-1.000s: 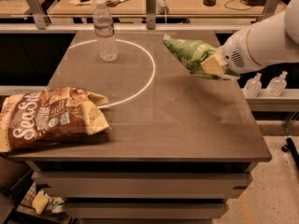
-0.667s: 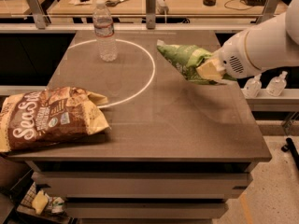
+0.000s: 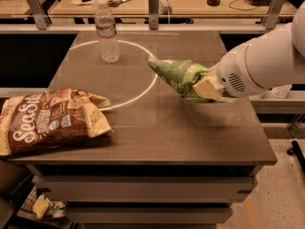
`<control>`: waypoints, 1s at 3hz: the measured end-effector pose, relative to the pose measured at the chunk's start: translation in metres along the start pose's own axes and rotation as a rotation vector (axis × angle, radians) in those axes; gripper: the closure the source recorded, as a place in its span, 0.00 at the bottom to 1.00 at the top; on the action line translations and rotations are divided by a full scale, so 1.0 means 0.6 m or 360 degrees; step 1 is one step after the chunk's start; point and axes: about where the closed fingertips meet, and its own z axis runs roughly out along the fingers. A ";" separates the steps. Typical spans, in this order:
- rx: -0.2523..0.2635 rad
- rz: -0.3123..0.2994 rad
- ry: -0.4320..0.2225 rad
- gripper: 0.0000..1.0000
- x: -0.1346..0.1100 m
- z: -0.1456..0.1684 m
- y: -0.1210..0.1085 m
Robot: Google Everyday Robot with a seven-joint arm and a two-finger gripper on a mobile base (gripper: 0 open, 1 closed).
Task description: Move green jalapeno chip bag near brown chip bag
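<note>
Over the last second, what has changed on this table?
The claw, over the right side of the table and still gripping the green chip bag, carried it left and toward the front edge, closer to the brown chip bag. That bag and the water bottle stayed put.

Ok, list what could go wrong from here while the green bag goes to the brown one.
1. The gripper, over the table's right side, pinches the green jalapeno chip bag by one end; it might slip out.
2. The brown chip bag overhangs the table's left edge; a nudge could tip it off.
</note>
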 end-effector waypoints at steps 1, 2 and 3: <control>-0.0058 0.0004 0.0039 1.00 0.016 -0.009 0.047; -0.0184 -0.0037 0.0084 1.00 0.019 -0.001 0.090; -0.0186 -0.0039 0.0087 0.82 0.019 -0.002 0.092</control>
